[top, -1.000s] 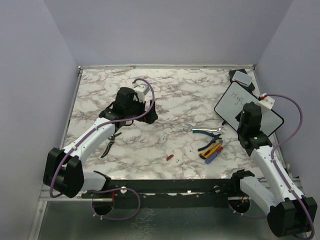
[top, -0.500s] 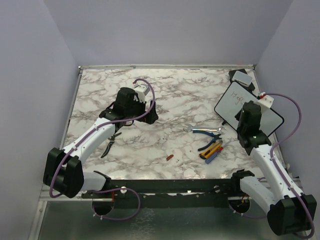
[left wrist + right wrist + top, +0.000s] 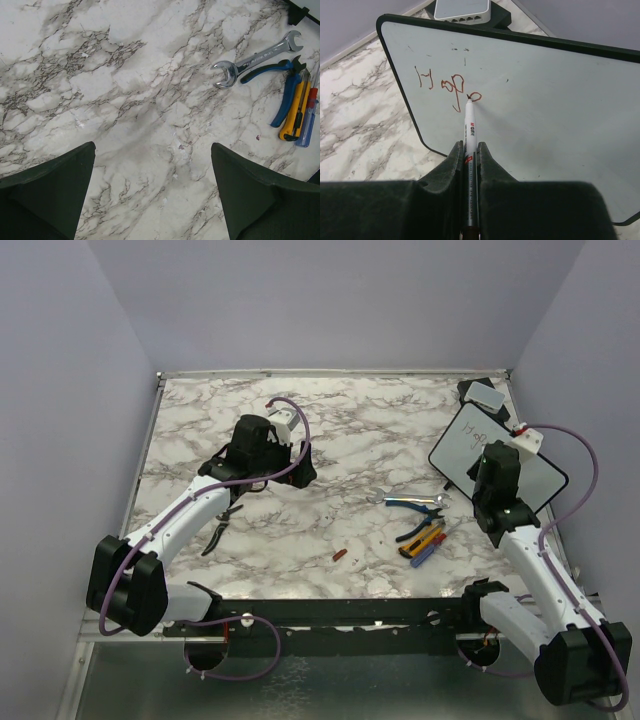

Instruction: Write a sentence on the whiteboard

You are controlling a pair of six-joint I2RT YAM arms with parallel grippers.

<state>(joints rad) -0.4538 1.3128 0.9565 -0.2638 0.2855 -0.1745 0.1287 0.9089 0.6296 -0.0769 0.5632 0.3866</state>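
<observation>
Right arm has crept slightly farther over the whiteboard, far right on the surface. Right jaws clamped on a marker, tip touching the board. Left jaws wide apart, empty.

Between your right fingers sits the marker. Its tip meets the whiteboard just ahead of them, at the right end of the writing. The whiteboard rests on the counter along its right side. Beyond the board, further from those fingers, a small block sits by the back corner.

Your left fingers hang spread apart above the counter. Ahead and to their right lies a wrench. Just nearer you are pliers, a utility knife and a screwdriver, side by side. Pruning shears lie behind the left fingers, beside that arm.
</observation>
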